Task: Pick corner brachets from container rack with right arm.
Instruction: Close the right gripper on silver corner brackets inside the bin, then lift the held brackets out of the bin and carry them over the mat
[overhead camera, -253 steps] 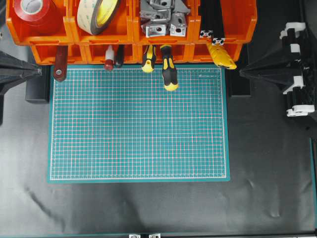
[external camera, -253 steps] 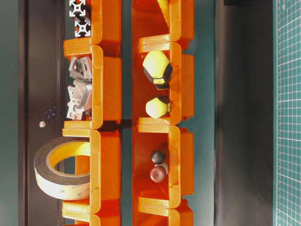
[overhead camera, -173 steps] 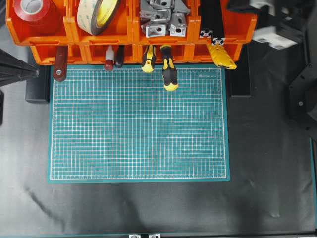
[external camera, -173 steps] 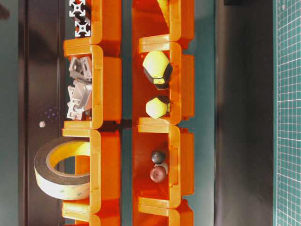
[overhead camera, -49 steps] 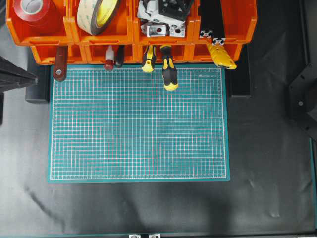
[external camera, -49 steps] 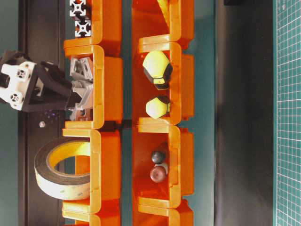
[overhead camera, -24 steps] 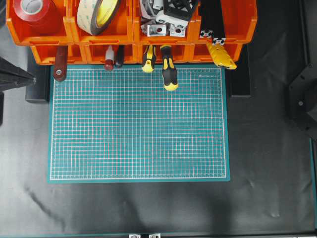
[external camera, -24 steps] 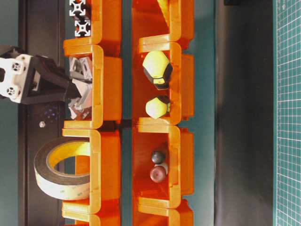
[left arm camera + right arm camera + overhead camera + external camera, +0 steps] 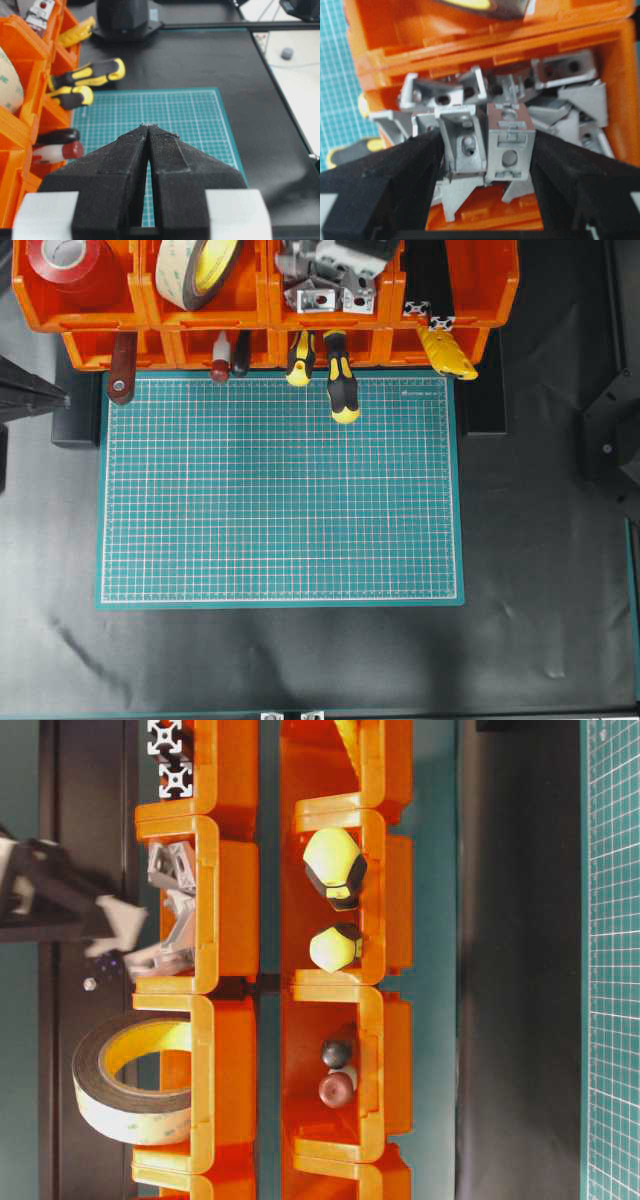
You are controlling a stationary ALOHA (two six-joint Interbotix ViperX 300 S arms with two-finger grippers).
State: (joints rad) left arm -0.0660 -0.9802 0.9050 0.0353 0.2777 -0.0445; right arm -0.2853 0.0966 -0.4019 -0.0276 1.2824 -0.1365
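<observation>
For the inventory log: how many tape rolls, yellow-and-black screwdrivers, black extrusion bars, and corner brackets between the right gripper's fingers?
Tape rolls: 2 (red, beige)
Yellow-and-black screwdrivers: 2
Black extrusion bars: 2
Corner brackets in the right gripper: 2
Total: 8

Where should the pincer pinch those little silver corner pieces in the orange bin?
Pinch across the flat outer faces, coming straight down from above into the open bin. In the right wrist view the right pincer already has two corner brackets side by side between its fingers, and their flat outer sides give the pads something square to press.
</observation>
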